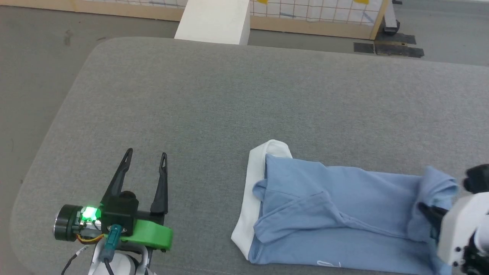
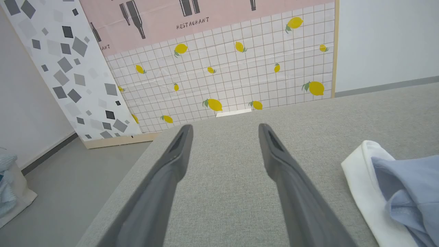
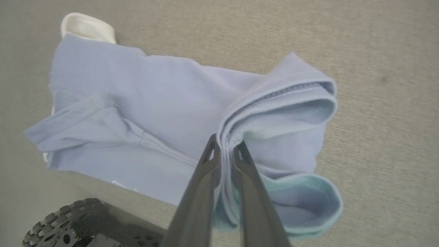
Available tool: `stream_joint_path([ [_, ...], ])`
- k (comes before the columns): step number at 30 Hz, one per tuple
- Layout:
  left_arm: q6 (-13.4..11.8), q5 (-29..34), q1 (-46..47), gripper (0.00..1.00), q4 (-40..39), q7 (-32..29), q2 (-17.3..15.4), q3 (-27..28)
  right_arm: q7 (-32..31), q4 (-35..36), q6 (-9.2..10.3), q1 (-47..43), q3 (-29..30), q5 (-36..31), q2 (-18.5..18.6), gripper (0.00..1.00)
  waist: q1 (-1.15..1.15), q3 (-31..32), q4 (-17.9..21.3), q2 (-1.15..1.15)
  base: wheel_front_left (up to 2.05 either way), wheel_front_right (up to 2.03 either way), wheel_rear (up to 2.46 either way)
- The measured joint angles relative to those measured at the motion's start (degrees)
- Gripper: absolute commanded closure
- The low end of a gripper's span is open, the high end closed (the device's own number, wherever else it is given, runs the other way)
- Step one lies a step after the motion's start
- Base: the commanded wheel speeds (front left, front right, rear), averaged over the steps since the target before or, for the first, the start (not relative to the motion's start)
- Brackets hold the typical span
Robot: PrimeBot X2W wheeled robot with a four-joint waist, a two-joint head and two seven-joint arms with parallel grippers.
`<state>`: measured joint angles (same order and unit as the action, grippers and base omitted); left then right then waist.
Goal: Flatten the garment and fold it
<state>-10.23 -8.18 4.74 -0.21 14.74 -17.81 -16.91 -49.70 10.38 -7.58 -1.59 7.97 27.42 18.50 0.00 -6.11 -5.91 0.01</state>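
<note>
at the lower left of the head view the left gripper (image 1: 147, 152) hangs well above the grey padded table (image 1: 229, 95). its two dark fingers are spread wide, point up the frame and hold nothing. at the far left edge of the left wrist view a pale bag (image 2: 13, 202) on the floor holds something light blue; what it is i cannot tell. the garment (image 1: 344, 202) lies on the table across the lower middle and right of the head view, partly folded, with its white collar (image 1: 248, 191) at its left end. in the right wrist view the right gripper (image 3: 227, 140) rises from the bottom middle, fingers nearly together, pinching a doubled hem at the garment's right end, which is lifted and curled over.
</note>
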Motion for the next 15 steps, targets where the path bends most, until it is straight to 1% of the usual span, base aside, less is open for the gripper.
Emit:
stream_joint_path([
  [2, 0.19, 0.14, 0.01, 0.00, 0.00, 0.00, 0.19, 0.11, -2.11, 2.10, 0.00, 0.16, -1.82, 0.93, -1.57, 1.00, 0.00, -0.13, -0.53, 0.00, 0.00, 0.00, 0.00],
  [7, 0.66, 0.45, 0.02, 0.00, 0.01, 0.00, 1.12, 0.29, -6.46, 4.33, 0.00, 2.65, -6.10, 1.43, -6.42, 1.00, 0.00, -0.79, -1.94, 0.00, 0.00, 0.00, 0.00],
  [11, 0.92, 1.65, 0.08, 0.00, 0.01, 0.03, 1.85, 0.32, -9.24, 4.61, 0.00, 5.44, -8.98, 1.40, -11.05, 1.00, 0.00, -1.52, -3.40, -0.01, 0.00, 0.00, 0.00],
  [15, 1.38, 2.09, 0.31, 0.00, 0.07, 0.04, 2.37, 0.46, -10.29, 4.07, 0.00, 7.97, -11.63, 0.63, -13.47, 1.00, 0.00, -2.31, -5.10, -0.01, 0.00, 0.00, 0.00],
])
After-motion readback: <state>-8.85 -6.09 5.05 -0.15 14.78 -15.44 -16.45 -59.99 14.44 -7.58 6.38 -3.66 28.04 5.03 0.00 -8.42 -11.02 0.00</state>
